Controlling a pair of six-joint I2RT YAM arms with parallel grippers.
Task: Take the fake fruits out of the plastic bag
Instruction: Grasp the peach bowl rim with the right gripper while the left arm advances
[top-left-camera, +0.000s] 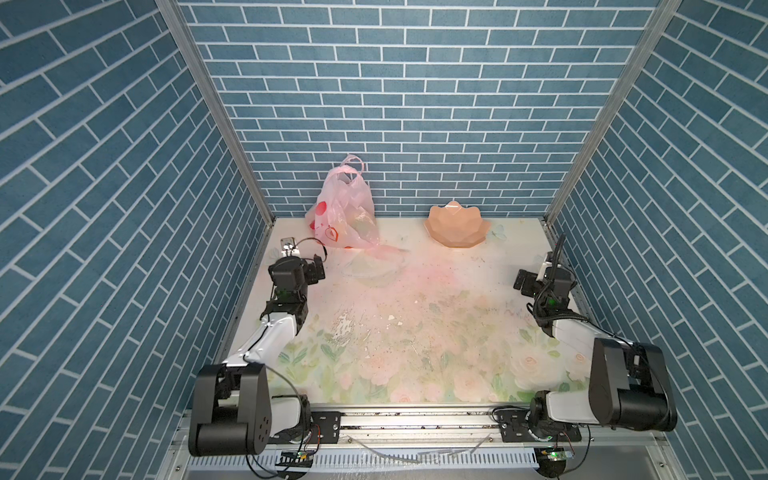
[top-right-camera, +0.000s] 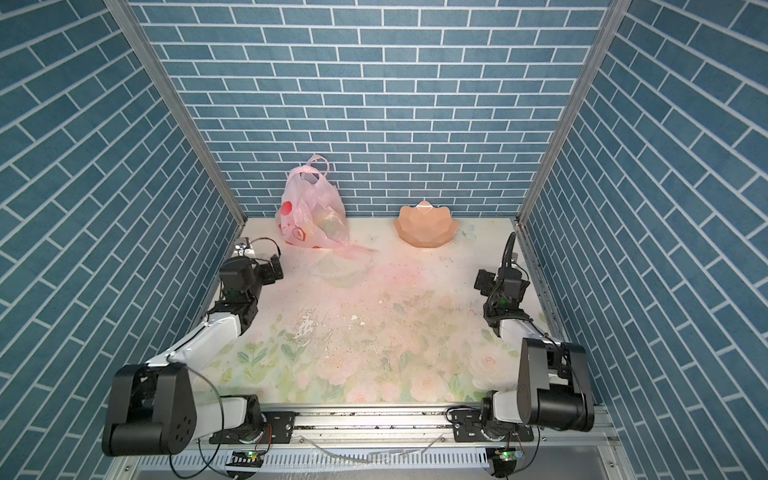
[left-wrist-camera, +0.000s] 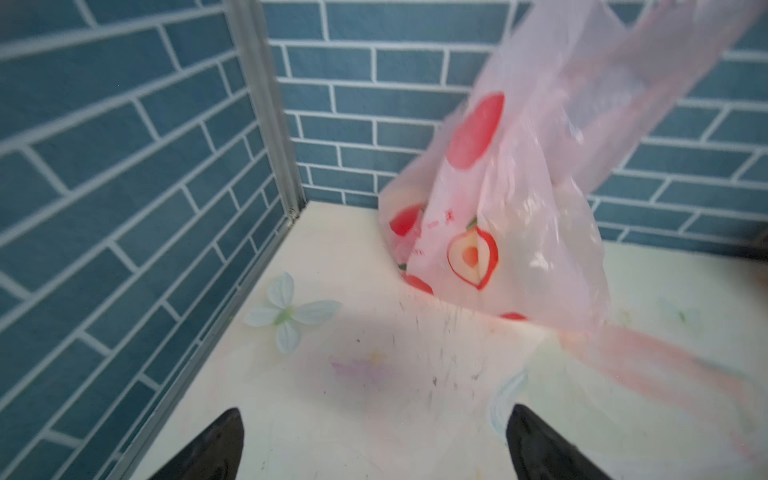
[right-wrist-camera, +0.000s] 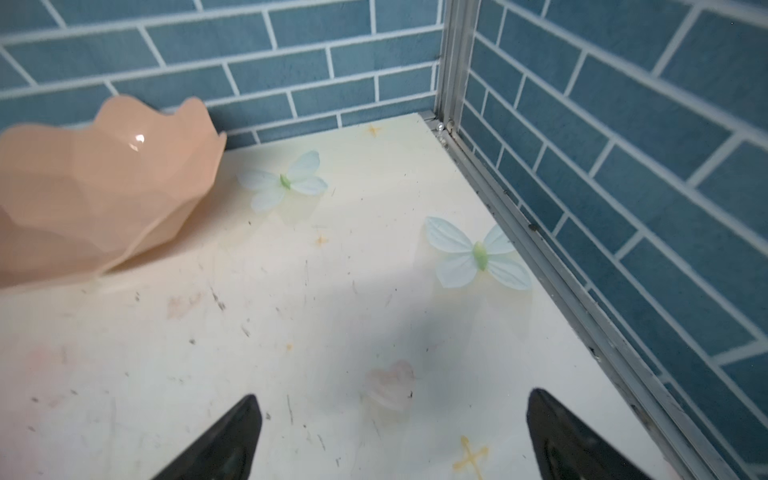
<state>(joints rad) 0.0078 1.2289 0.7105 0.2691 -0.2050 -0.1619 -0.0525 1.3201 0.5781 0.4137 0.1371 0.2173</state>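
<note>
The plastic bag (top-left-camera: 341, 210) (top-right-camera: 311, 210) is thin pink film with red fruit prints. It stands at the back left against the rear wall, its loop handles up. The fake fruits are hidden inside it; only a pale rounded shape (top-left-camera: 362, 222) shows through the film. My left gripper (top-left-camera: 316, 269) (top-right-camera: 272, 268) hovers open in front of the bag, a short way off. In the left wrist view the bag (left-wrist-camera: 519, 199) is ahead of the open left gripper (left-wrist-camera: 374, 409). My right gripper (top-left-camera: 524, 282) (top-right-camera: 482, 282) (right-wrist-camera: 394, 392) is open over bare table at the right.
A peach scalloped bowl (top-left-camera: 456, 230) (top-right-camera: 426, 228) (right-wrist-camera: 95, 199) sits at the back right. The pink streak by the bag is part of the table's print. The pale round patch in front of the bag is printed on the table. Brick-patterned walls close three sides.
</note>
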